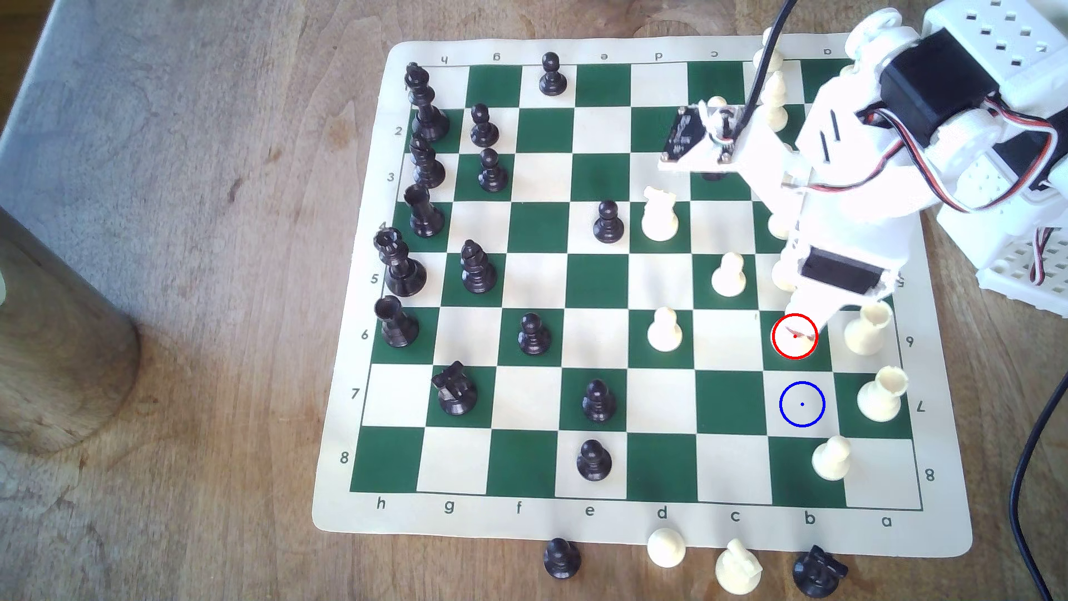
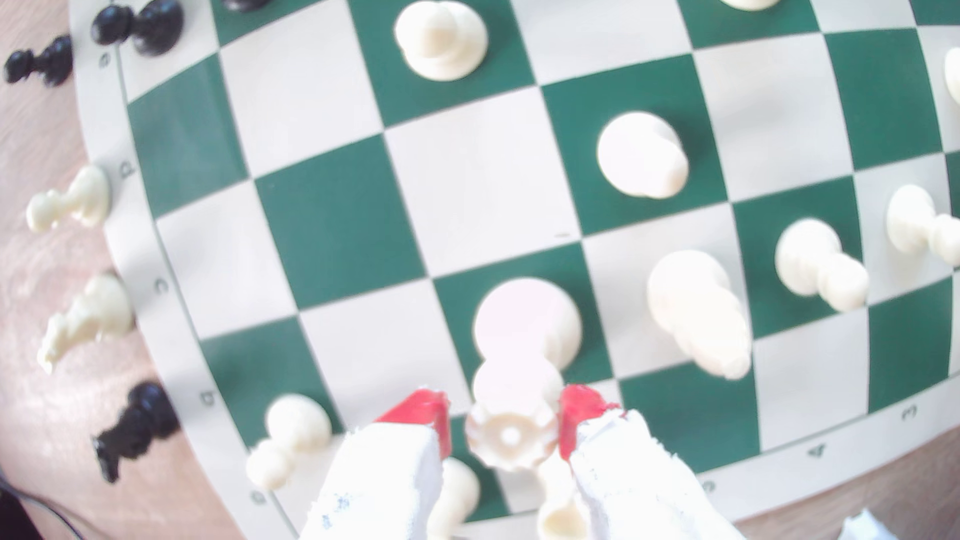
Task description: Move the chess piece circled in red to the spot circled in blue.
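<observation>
**Near the board's corner, the claw stands around the queen**

On the green square with the red ring, close to the board edge marked with the letters and one row in from the side edge with the 6 and 7, stands the white queen (image 2: 511, 436). It is upright. The gripper (image 2: 503, 423) is down over it, with one red fingertip (image 2: 423, 413) on each side of the queen's crown. The jaws look a little open: one red tip has a thin gap to the crown, and the other is right against it or nearly so. I cannot tell for sure if they are squeezing yet. In the exterior view the gripper (image 1: 800, 329) hides most of the queen (image 1: 794, 337).

The spot with the blue ring (image 1: 802, 404) is the cream square next door, one step toward the lettered edge, and it is bare. A white rook (image 1: 867, 329) and another white rook (image 1: 881, 396) stand just beside, along the side edge. A white pawn (image 1: 832, 456) is near the corner.

The queen looks like hard, smooth plastic. I think it is light and stiff, and a bit slippery. It is tall with a wide foot, so it could tip if it gets pushed at the top. A good place to hold is just under the crown, where the neck is thin and the crown can rest on the tips. I think the next thing is to close snugly, then lift straight up so the rooks do not get bumped
</observation>
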Motion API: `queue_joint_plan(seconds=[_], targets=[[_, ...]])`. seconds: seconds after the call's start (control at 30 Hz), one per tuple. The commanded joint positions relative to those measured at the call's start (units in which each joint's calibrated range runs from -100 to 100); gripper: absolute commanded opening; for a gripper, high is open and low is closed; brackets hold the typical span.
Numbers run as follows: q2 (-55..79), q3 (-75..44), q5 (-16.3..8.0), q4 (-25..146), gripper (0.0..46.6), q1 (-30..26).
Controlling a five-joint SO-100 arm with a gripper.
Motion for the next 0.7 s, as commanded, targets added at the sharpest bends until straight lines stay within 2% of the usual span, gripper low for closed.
queue_joint_plan(seconds=[0.0,0.1,0.27,0.5,0.67], targets=[[-0.2,-0.9,-0.2,-0.5,11.3,-0.2],[-0.2,-0.8,-0.3,-0.5,10.4,-0.2],[-0.4,-0.8,0.0,-0.1,0.3,-0.8],[-3.0,-1.5,-0.3,0.6,0.3,-1.0],[-5.0,-6.9,-0.1,4.8,0.2,0.1]])
